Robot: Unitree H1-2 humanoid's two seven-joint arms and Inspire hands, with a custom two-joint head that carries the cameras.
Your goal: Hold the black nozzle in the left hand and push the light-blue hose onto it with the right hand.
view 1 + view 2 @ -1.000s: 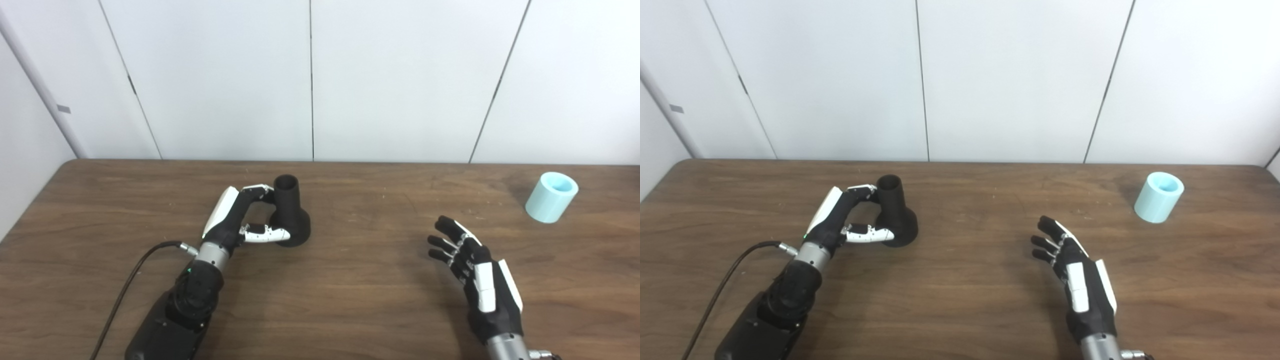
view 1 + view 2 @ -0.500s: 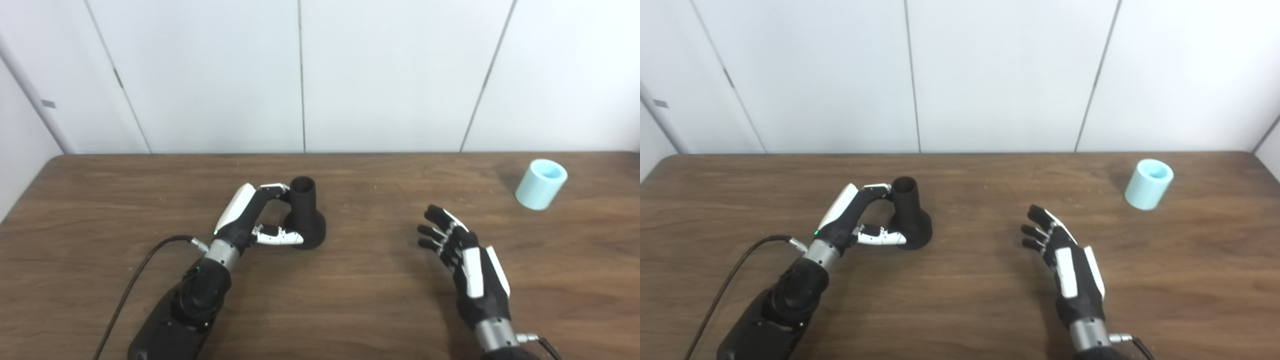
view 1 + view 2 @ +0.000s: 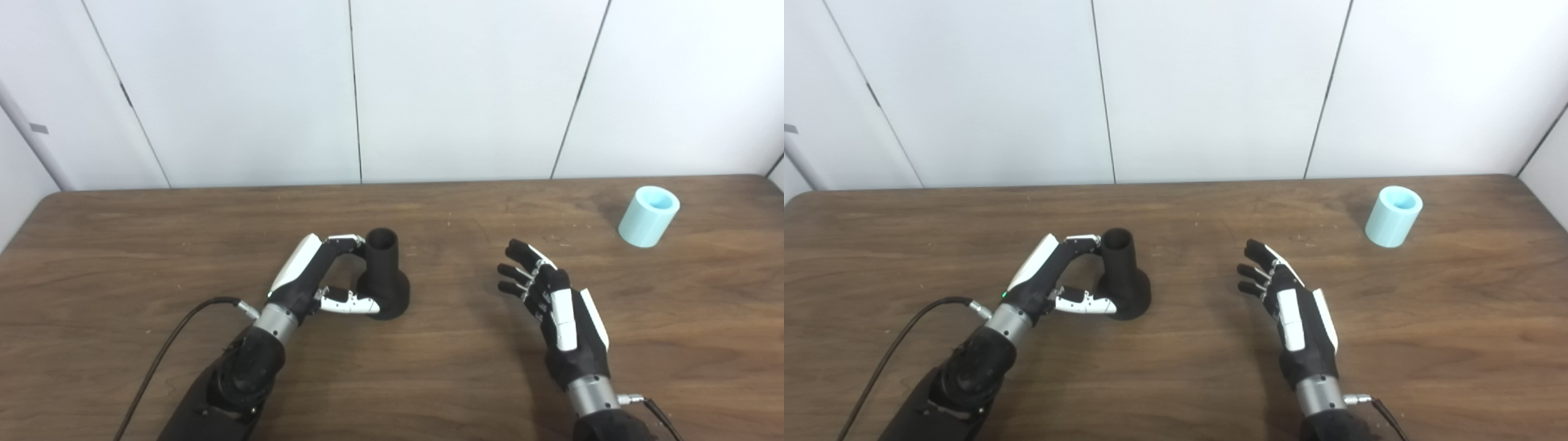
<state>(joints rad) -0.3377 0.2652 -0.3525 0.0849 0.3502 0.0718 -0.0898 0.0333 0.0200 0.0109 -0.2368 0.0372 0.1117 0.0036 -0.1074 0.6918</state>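
Note:
The black nozzle (image 3: 384, 275) stands upright on the wooden table (image 3: 122, 245), flared base down, left of centre. My left hand (image 3: 318, 282) is shut on it: the fingers (image 3: 346, 240) touch the left side of the neck and the thumb (image 3: 352, 303) lies against the front of the base. The light-blue hose piece (image 3: 649, 216), a short open tube, stands far right near the table's back edge. My right hand (image 3: 1289, 303) hovers open, palm turned left, between the nozzle and the hose, touching neither.
A black cable (image 3: 177, 331) runs from the left wrist toward the front edge. White wall panels (image 3: 465, 86) rise right behind the table's far edge. The table's right corner (image 3: 1513, 177) lies just beyond the hose.
The camera has turned to the right, shifting the whole picture. Against the table, my left hand and the nozzle have moved right toward the centre. The right hand has stayed open and about in place.

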